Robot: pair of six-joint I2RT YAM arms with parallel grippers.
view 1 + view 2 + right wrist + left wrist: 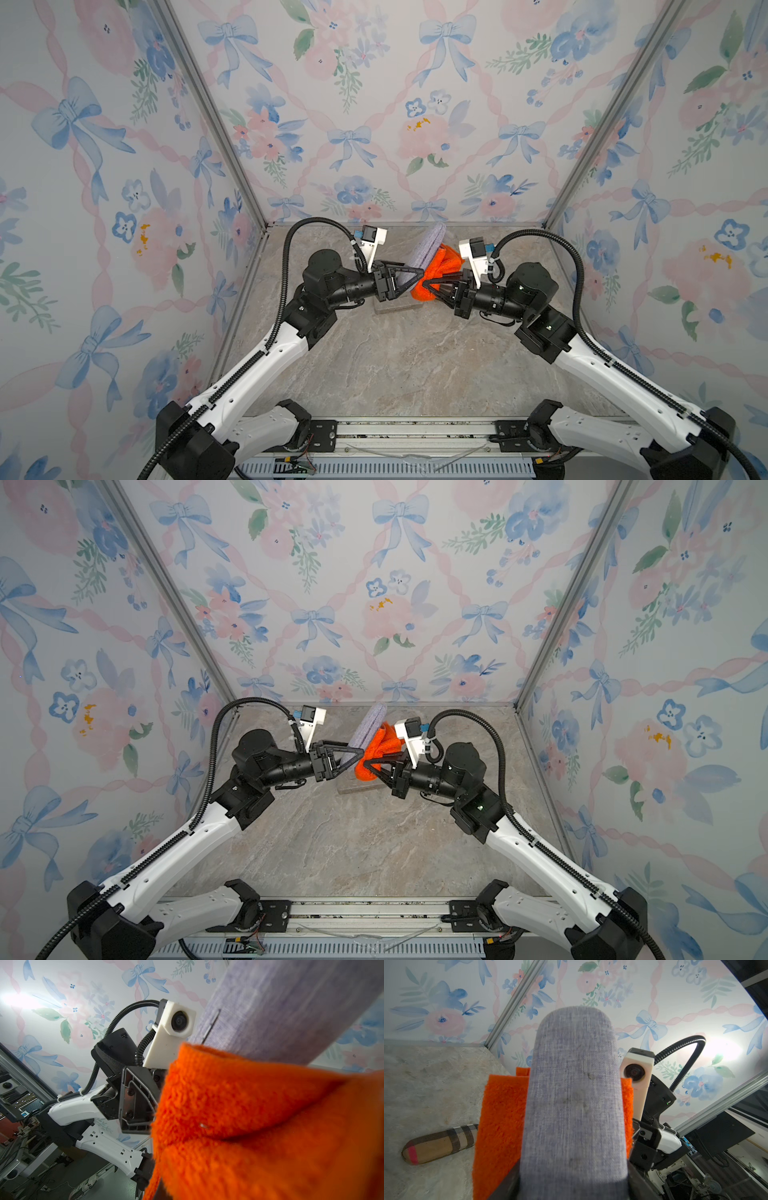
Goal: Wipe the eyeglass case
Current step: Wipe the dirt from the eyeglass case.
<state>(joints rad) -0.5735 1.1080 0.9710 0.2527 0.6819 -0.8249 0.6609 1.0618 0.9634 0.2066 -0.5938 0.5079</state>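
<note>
In both top views the left gripper (415,275) pinches the case (428,248) aloft, far centre, long axis pointing one o'clock. The right gripper (430,286) pinches the cloth (446,259) at its three o'clock. Left wrist: case (575,1095) runs straight ahead, cloth (502,1115) behind. Right wrist: cloth (259,1126) touches case (280,1007).

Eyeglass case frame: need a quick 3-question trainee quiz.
1. True or false: the grey fabric eyeglass case lies flat on the marble-patterned tabletop.
2. The right tool is shut on: A) the orange fluffy cloth; B) the case; C) nothing.
3. Which tool holds the case up?
Key: 1 false, it is held tilted above the table. 2 A. 3 the left tool.
</note>
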